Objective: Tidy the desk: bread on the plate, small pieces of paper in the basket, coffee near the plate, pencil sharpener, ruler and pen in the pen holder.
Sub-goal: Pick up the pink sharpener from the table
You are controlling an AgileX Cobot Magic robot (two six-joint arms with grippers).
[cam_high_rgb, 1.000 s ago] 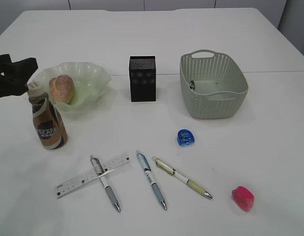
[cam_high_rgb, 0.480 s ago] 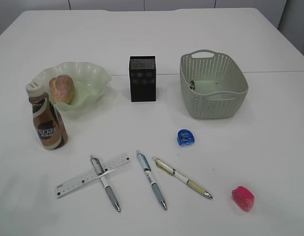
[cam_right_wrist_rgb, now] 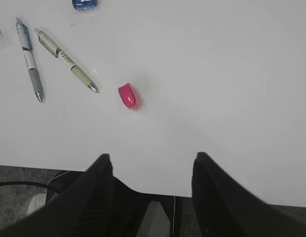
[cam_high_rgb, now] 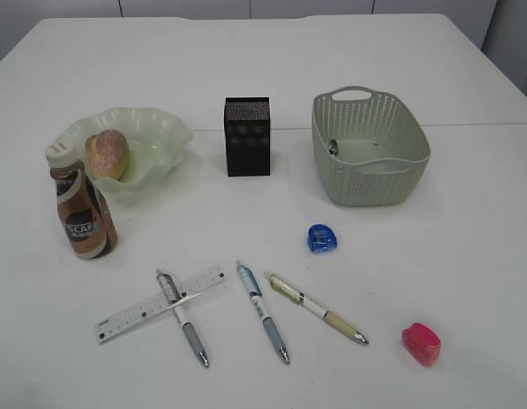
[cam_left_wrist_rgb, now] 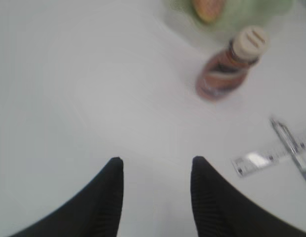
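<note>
1. Step in hand: the bread (cam_high_rgb: 107, 153) lies in the plate (cam_high_rgb: 152, 141) and the coffee (cam_high_rgb: 80, 209) stands upright just in front of the plate's left side, so both jobs look done; the stationery seems due next.
2. Pen holder (cam_high_rgb: 247, 136), the landmark: upright, right of the plate, nothing showing above its rim.
3. Basket (cam_high_rgb: 369, 146): right of the pen holder; one small scrap visible inside.
4. Ruler (cam_high_rgb: 159, 303): front-left of the pen holder, lying under one of three pens (cam_high_rgb: 262, 312).
5. Blue sharpener (cam_high_rgb: 321, 238): front-right of the pen holder; pink sharpener (cam_high_rgb: 421, 343) farther out.
6. Left gripper (cam_left_wrist_rgb: 155, 165): jaws spread, nothing between them, over bare desk (cam_high_rgb: 467, 239), well apart from the coffee.
7. Right gripper (cam_right_wrist_rgb: 152, 163): jaws spread, empty, at the desk's near edge.
8. Next move, by my judgement: a low, narrow pinch on a flat pen or the ruler.
9. Surface: plain white tabletop; pale wall panels behind.
</note>
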